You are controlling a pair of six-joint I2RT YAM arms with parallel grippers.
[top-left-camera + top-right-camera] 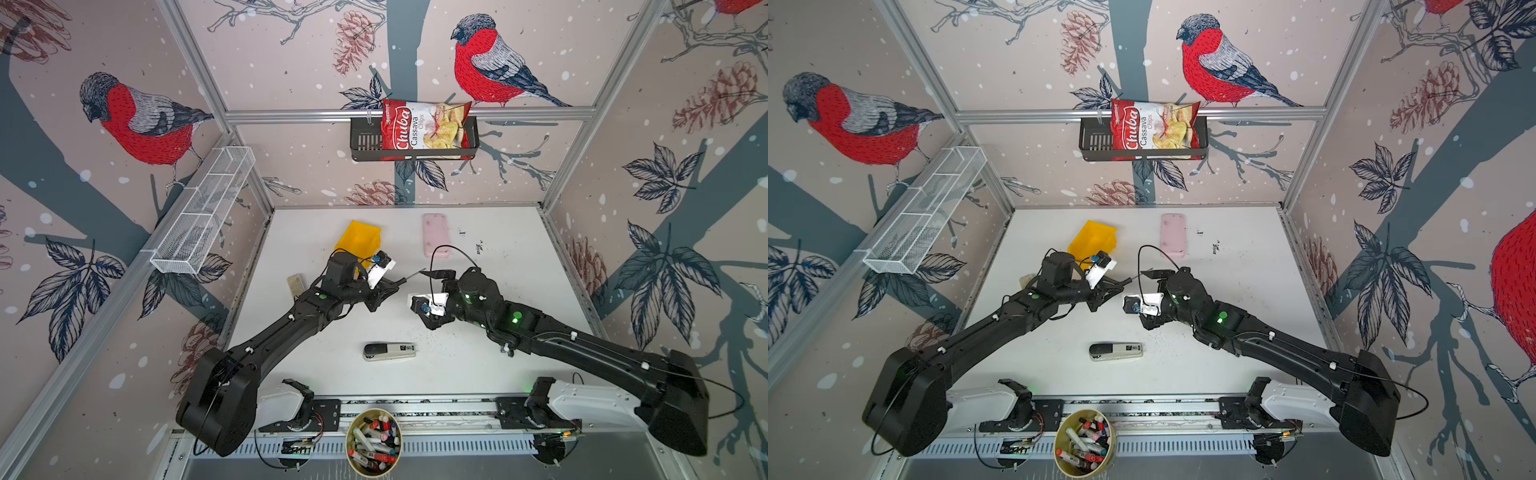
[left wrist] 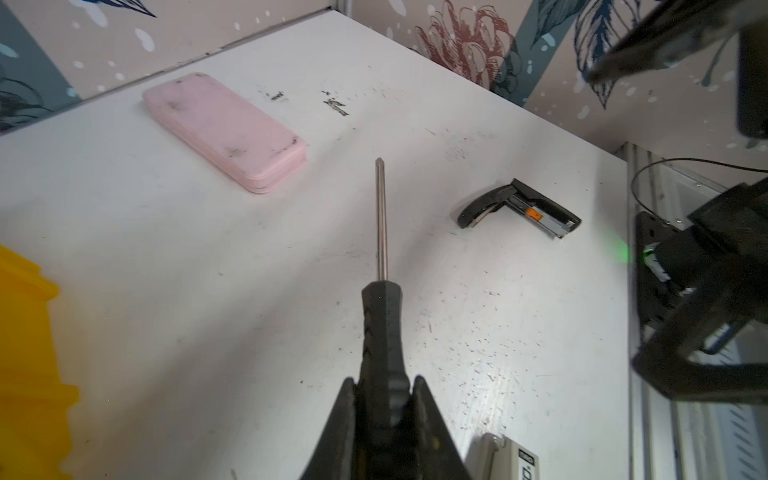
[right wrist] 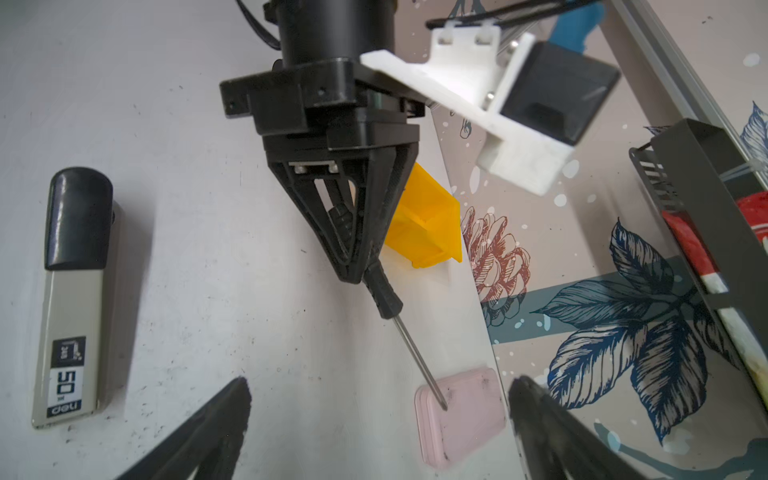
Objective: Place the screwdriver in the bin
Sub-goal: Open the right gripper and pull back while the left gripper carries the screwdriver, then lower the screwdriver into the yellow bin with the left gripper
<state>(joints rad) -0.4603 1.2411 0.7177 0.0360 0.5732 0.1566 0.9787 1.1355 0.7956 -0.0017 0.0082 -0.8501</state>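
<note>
screwdriver: we see a slim tool with a ribbed matte black handle and a thin bare silver shaft that ends in a pointed tip.
bin: bright yellow moulded plastic, smooth, boxy with a sloped cut-away front. It sits on the worktop at the back left, partly hidden by the left wrist in both top views.
worktop: flat white board, scuffed and peppered with black specks.
pink case: flat slab with rounded corners, smudged with dark marks.
black stapler: hinged open into an L, with a metal track and an orange piece showing.
grey stapler: long pale grey body with a rounded glossy black cap, lying flat.
left fingers: black, tapered, open-framed. We see them clamped tight on the rear of the handle, with the shaft sticking out ahead.
right fingers: black, rough-surfaced and spread wide. We see nothing gripped by them.
where the screwdriver is: held off the worktop near the middle, with its tip pointing toward the right arm. It is outside the bin, which stands just beside the left wrist.
</note>
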